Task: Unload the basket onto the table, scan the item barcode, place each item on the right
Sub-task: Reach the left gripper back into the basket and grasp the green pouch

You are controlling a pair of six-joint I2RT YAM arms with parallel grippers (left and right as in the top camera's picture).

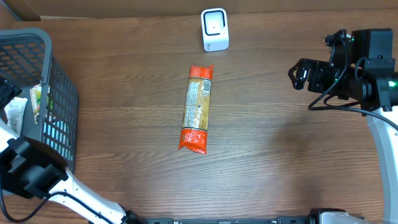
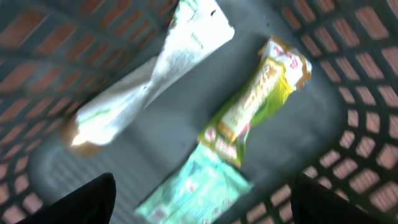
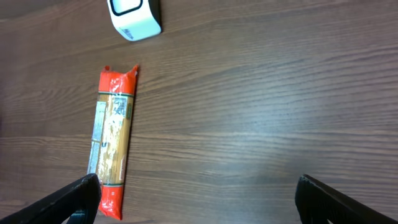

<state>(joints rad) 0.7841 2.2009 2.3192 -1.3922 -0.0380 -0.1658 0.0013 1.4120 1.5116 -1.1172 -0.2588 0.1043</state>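
The left wrist view best shows the basket [image 2: 348, 124] interior: a white packet [image 2: 149, 81], a yellow-green packet [image 2: 255, 106] and a pale green packet [image 2: 193, 193]. The left jaws stand released above them. Overhead, the basket wall hides most contents. The pasta packet [image 1: 196, 109] lies flat on the bench [image 1: 280, 162], near the scanner [image 1: 215, 29]. The right jaws are released and stand well apart from it.

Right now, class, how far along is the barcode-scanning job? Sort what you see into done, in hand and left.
Done: nothing shows as scanned; the pasta packet lies flat on the table, apart from the scanner. In hand: nothing; the left jaws stand apart over three packets in the basket, the right jaws stand open above the table. Left: grasp an item, present its barcode to the scanner.
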